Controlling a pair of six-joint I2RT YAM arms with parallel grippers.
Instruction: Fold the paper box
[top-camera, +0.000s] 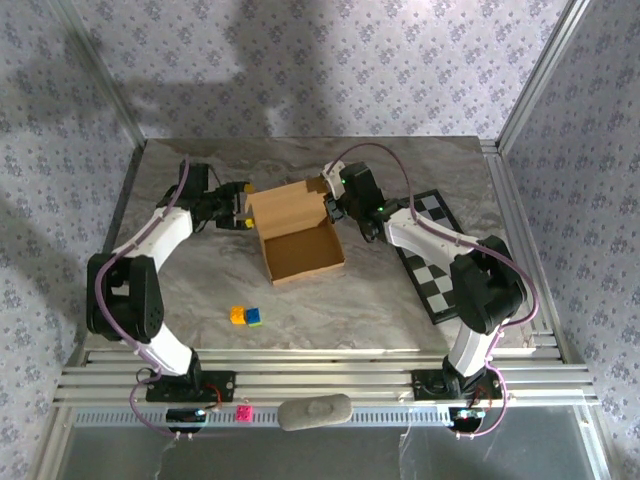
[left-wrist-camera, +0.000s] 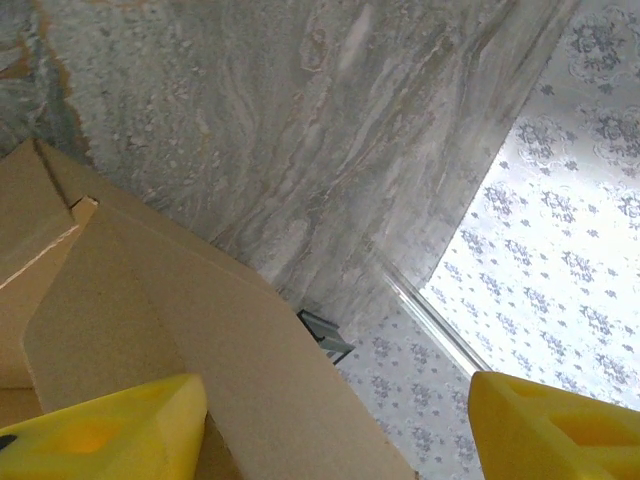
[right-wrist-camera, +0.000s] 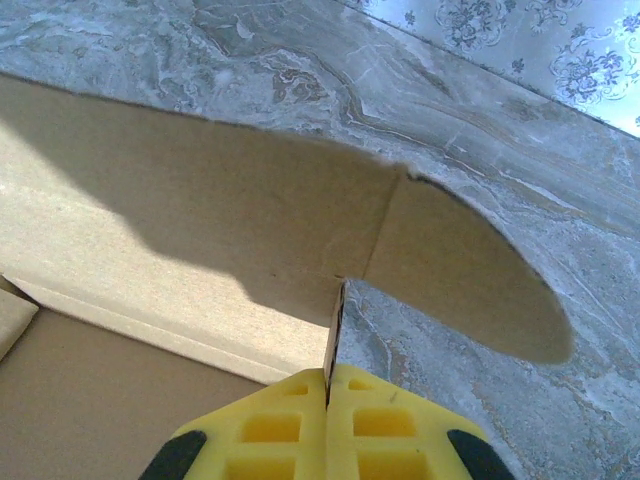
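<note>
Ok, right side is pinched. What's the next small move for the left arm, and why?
Probably close the left gripper on the flap of the paper box. Its jaws stand open with cardboard between them, while the right gripper is shut on the opposite wall, steadying the box.

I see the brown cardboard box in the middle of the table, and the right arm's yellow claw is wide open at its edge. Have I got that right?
Not quite. The right gripper is shut, not wide open: the right wrist view shows its yellow fingers pressed together on a thin edge of the box. The rest is right.
</note>
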